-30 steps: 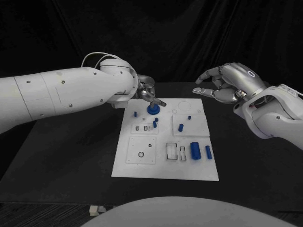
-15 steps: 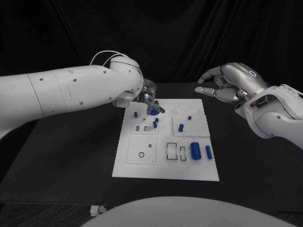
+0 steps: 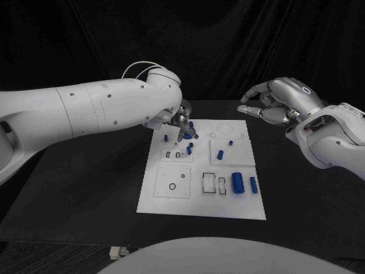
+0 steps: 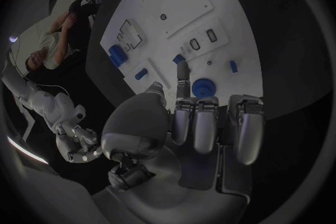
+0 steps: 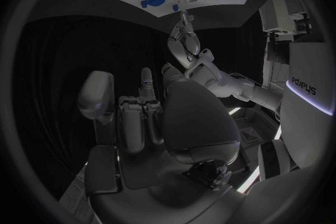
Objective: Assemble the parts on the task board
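i see my left hand (image 3: pixel 181 123) over the far left part of the task board (image 3: pixel 201 200), fingers loosely apart with nothing in them, one fingertip just beside the round blue part (image 4: pixel 203 87). my right hand (image 3: pixel 275 103) hangs off the board's far right corner, fingers curled, empty.

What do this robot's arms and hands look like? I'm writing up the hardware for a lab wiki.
Both arms are bulky, with smooth white rounded shells dotted with small dark screws. The left arm has thin white cables looping over its wrist; the right arm has a cable at its wrist too. The left hand and right hand are silver metal with segmented fingers; the right hand's back bears a small ring mark.
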You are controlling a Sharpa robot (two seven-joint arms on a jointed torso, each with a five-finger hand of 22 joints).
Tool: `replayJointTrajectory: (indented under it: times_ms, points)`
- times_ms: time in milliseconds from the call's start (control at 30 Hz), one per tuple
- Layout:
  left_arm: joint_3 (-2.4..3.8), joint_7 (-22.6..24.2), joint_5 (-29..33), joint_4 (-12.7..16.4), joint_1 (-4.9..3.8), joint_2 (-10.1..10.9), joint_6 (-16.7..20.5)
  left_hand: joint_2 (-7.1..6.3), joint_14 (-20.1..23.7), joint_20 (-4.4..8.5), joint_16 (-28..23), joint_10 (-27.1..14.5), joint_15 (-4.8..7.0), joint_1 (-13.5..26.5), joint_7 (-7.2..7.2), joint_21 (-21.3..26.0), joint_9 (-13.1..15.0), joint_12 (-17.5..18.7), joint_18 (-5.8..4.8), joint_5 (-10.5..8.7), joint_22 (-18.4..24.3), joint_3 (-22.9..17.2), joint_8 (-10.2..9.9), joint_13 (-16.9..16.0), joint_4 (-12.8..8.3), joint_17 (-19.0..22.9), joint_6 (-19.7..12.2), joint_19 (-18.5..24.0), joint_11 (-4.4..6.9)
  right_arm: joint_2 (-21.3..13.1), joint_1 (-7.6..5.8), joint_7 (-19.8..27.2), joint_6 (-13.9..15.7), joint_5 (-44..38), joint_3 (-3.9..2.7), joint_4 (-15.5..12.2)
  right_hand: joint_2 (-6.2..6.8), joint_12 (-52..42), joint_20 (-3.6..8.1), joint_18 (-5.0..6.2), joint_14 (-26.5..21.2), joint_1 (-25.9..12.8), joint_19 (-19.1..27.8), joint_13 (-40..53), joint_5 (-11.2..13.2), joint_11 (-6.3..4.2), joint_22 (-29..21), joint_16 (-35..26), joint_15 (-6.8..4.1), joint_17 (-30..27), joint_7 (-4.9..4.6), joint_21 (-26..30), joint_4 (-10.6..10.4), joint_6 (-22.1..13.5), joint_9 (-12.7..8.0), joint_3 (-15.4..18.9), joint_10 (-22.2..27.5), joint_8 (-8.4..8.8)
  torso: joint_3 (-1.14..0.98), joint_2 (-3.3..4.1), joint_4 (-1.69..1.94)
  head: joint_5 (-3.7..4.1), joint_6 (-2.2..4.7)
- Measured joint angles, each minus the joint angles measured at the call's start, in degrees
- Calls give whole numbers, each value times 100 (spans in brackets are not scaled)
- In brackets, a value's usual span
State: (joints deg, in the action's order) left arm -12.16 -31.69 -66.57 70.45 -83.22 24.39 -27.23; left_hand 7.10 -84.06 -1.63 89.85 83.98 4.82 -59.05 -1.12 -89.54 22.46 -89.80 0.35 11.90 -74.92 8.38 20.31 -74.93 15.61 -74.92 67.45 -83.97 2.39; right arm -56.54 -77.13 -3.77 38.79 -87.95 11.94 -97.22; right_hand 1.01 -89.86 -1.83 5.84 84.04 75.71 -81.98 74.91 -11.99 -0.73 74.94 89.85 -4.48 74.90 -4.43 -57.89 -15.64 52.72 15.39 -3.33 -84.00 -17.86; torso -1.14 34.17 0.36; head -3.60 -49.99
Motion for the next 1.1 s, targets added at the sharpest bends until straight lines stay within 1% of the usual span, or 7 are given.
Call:
replayJointTrajectory:
  times_ms: [133, 233, 467, 667, 800, 1033, 1100]
  points:
    - [0, -78, -3, -102, 69, -99, -27, -42, 0, 0, 0, -4, 0, -80, -1, 0, 154, 0, 0, 90, 0, -78, 11, 0, -46, 0, -63, 0, 4, 4, 3, -10, -28, 0, 0, 8, -5, 0, 0, 0, 0, 6, 0, 0, -38, 0, 0, 0, 0, 0, 0, 0, 0, 0, 0, 0, 0, 0, 3, 0, 0, -5, 0]
    - [-1, -115, -4, -164, 122, -151, -32, -32, 0, 0, 0, -4, 0, -109, 20, 38, 279, 0, 0, 116, 0, -131, 32, 0, -68, 0, -104, 0, 4, 4, 4, -15, -40, 0, 0, 13, -5, 0, 0, 0, 0, 6, 0, 0, -46, 0, 0, 0, 0, 0, 0, 21, 0, 0, -1, 0, 0, 0, 3, -1, 1, -2, 0]
    - [-2, -169, -5, -303, 231, -236, -31, -32, 0, 0, 0, -5, -1, -109, 0, 66, 345, 0, 0, 116, 1, -162, 32, 1, -68, 1, -123, 0, 4, 4, 9, -20, -57, 6, 0, 18, -5, 0, 0, 0, 0, 6, 0, 0, -106, 0, -1, 0, 0, 0, 0, 21, -34, 0, -1, 0, 0, 0, 3, -4, 7, 11, 0]
    - [-2, -174, -6, -411, 294, -272, 1, -32, 0, 0, 0, -5, -1, -109, 0, 89, 383, 0, 0, 116, 1, -194, 32, 1, -68, 1, -165, 0, 4, 16, 42, -14, -61, 16, 0, 18, -28, 0, 0, 0, 0, 29, 0, 0, -108, 0, -1, 0, 0, 0, 0, 52, -33, 0, -1, 0, 0, 0, 3, -4, 1, -9, 0]
    - [-2, -179, -7, -486, 333, -316, 23, -32, 0, -1, 0, -5, -1, -109, -22, 89, 468, 0, 0, -31, 1, -225, 32, 1, -36, 1, -186, 0, 4, 28, 68, -7, -62, 21, 0, 42, -28, 0, 0, 0, 0, 28, 0, -1, -150, 0, -2, 0, 0, 0, 0, 52, -33, 0, -1, 0, 0, 0, 3, -5, -3, -18, 0]
    - [0, -185, -8, -612, 412, -394, 62, -32, 0, -1, 0, -5, -1, -109, -22, 89, 497, 0, 1, -41, 1, -234, 32, 1, -27, 1, -186, 0, 4, 29, 86, 7, -62, 29, 0, 49, -28, 0, 0, 0, 0, 28, 0, -1, -150, 0, -2, 0, 0, 0, 0, 88, -33, 0, -2, 0, 0, 0, 3, -6, -3, -12, 0]
    - [0, -185, -8, -655, 445, -425, 79, -32, 0, -1, 0, -5, -1, -109, -28, 89, 504, 0, 1, -41, 1, -241, -6, 1, -20, 1, -234, 0, 4, 30, 88, 13, -60, 30, 0, 52, -28, 0, 0, 0, 0, 28, 0, -1, -150, 0, -2, 0, 0, 1, 0, 88, -33, 0, -2, 0, 0, 0, 2, -6, -3, -12, 0]
